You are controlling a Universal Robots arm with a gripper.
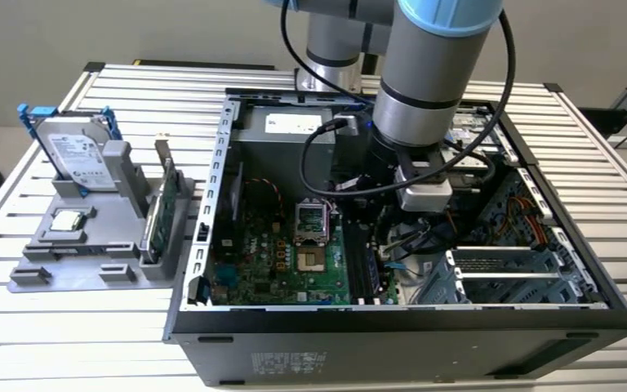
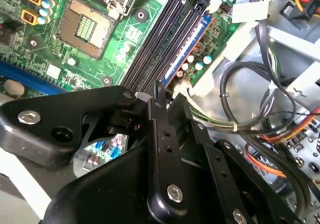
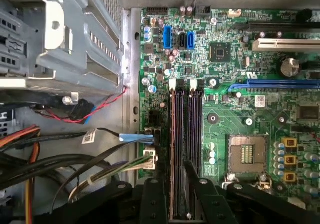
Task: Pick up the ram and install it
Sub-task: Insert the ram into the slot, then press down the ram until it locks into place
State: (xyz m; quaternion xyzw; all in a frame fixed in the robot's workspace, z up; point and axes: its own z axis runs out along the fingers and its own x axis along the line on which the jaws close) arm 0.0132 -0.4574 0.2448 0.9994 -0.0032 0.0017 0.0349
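My gripper point(image 1: 392, 243) hangs low inside the open computer case point(image 1: 401, 320), right above the black memory slots point(image 1: 364, 271). In both wrist views its black fingers stand a little apart over one end of the slots point(image 3: 176, 129) point(image 2: 162, 31). The gripper point(image 3: 187, 191) point(image 2: 147, 100) is open and holds nothing. The ram, with its blue label, is in plain view beside the fingers and lined up with the slots, but I cannot tell whether it touches a slot.
The open processor socket point(image 3: 247, 154) lies beside the slots. Bundled cables point(image 3: 75, 169) and a grey drive cage point(image 3: 75, 34) crowd the slots' other side. Outside the case, a grey fixture point(image 1: 42, 273) holds a hard drive point(image 1: 79, 155), a square chip point(image 1: 68, 219) and an upright green card point(image 1: 156, 216).
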